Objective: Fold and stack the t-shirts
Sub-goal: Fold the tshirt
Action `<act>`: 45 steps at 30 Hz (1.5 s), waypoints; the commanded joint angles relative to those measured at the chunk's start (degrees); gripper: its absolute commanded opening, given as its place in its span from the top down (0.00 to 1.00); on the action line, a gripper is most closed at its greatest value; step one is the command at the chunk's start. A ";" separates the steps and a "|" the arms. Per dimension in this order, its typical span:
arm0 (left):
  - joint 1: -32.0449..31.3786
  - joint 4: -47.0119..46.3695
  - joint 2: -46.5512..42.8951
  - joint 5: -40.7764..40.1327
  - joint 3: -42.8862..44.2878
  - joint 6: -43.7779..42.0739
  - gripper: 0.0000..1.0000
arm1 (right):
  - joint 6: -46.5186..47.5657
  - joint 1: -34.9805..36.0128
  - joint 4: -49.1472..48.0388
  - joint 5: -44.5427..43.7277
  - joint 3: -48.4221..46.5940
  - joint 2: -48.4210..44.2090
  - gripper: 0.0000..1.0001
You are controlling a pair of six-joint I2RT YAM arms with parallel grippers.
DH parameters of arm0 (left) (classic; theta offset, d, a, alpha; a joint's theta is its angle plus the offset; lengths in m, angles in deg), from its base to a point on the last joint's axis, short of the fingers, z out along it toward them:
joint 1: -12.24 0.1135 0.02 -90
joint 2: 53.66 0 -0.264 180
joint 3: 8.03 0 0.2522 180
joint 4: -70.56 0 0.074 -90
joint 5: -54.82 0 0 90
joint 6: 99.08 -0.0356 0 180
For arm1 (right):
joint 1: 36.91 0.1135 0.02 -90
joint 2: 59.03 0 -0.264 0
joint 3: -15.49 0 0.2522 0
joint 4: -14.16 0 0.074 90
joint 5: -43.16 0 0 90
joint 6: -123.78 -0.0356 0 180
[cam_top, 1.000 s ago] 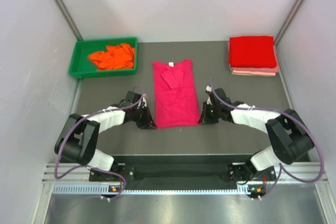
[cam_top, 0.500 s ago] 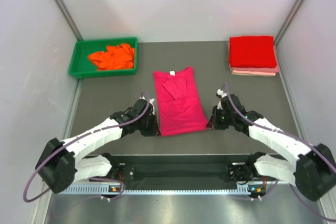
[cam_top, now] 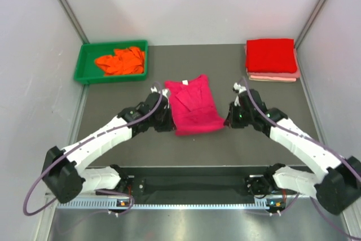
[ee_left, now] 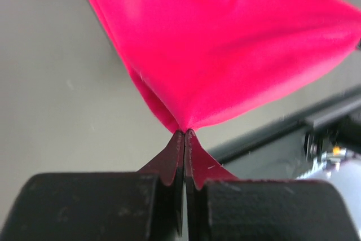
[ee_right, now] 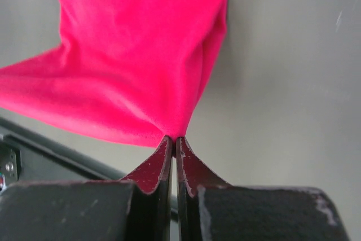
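Observation:
A magenta-pink t-shirt (cam_top: 194,105) lies lengthwise in the middle of the dark table, its near hem lifted off the surface. My left gripper (cam_top: 171,128) is shut on the hem's left corner, and the cloth (ee_left: 225,49) fans out from its pinched tips. My right gripper (cam_top: 225,123) is shut on the right corner, with the shirt (ee_right: 135,60) hanging away from its tips. A bright red t-shirt (cam_top: 271,56) lies folded on top of a pale pink one (cam_top: 273,75) at the back right. An orange t-shirt (cam_top: 121,61) lies crumpled in the tray.
The green plastic tray (cam_top: 84,66) stands at the back left corner. White walls close in the table on three sides. A black rail (cam_top: 192,182) with the arm bases runs along the near edge.
Both grippers have carried the shirt's near hem up and away from the near edge, so the shirt now looks shorter. Both arms have stretched further over the table.

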 commanded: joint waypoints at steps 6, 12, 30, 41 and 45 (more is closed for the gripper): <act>11.74 1.42 12.03 -0.22 15.06 -8.40 1.00 | 8.95 -5.64 -0.53 1.52 -21.79 18.06 1.00; 18.61 0.09 24.34 2.86 26.12 -14.37 1.00 | 13.17 -8.90 1.05 7.06 -38.60 34.32 1.00; 25.74 1.68 47.29 0.50 50.06 -16.23 1.00 | 13.00 -14.53 -0.70 20.87 -69.91 63.77 1.00; 27.93 1.77 53.10 -1.35 53.93 -15.96 1.00 | 9.84 -14.79 -7.20 22.72 -72.98 69.67 1.00; 29.16 0.10 55.29 -0.65 55.24 -16.14 1.00 | 9.13 -15.23 -7.91 22.89 -74.48 71.87 1.00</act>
